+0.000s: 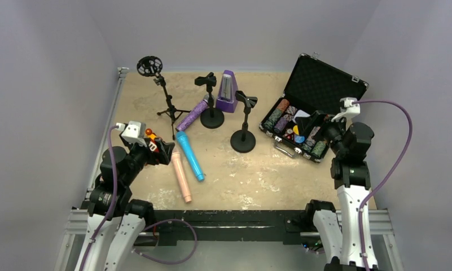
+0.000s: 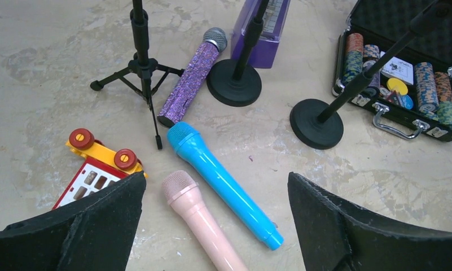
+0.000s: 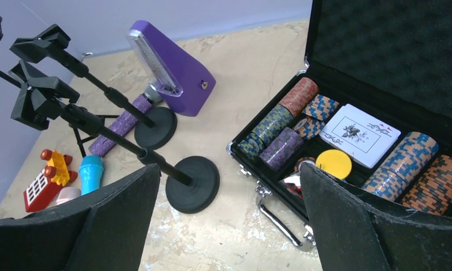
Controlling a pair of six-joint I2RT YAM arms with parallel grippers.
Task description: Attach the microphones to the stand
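1. Left wrist view: pale pink stick microphone (image 2: 203,226) and bright cyan-blue microphone (image 2: 226,189) lie lower centre, glittery purple microphone (image 2: 191,79) above; none mounted.
2. Left gripper (image 2: 215,178) hovers spread wide, empty; right gripper (image 3: 229,169) likewise.
3. Seemingly the pick-up step: next, lower onto one barrel.

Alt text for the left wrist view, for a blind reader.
A pink mic, a blue mic and a purple mic lie on the table, none on a stand. Near them stand a tripod and two round-base stands, with a toy left and a chip case right.
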